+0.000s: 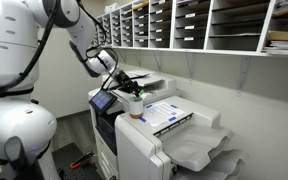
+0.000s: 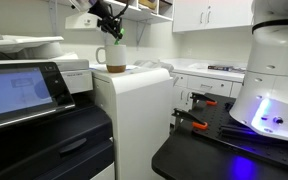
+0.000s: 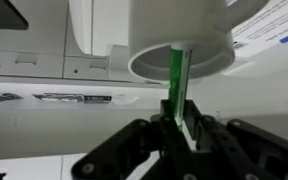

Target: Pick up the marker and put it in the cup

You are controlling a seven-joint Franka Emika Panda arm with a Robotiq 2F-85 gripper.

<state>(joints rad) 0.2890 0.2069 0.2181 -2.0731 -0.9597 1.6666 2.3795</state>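
Pinching the green marker (image 3: pixel 177 85) between the fingers (image 3: pixel 149 135) in the wrist view, so the pick-up is done. Its far end is at the mouth of the cup (image 3: pixel 154 30) and looks just inside the rim. The cup stands upright in an exterior view (image 2: pixel 115 58). Left to do: lower and release.

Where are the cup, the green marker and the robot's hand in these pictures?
cup (image 2: pixel 116 58), exterior view, its whitish side wall.
marker (image 3: pixel 176 78), wrist view, green shaft by the cup's rim.
hand (image 3: pixel 181 125), wrist view, midway between its fingertips, which grip the marker.
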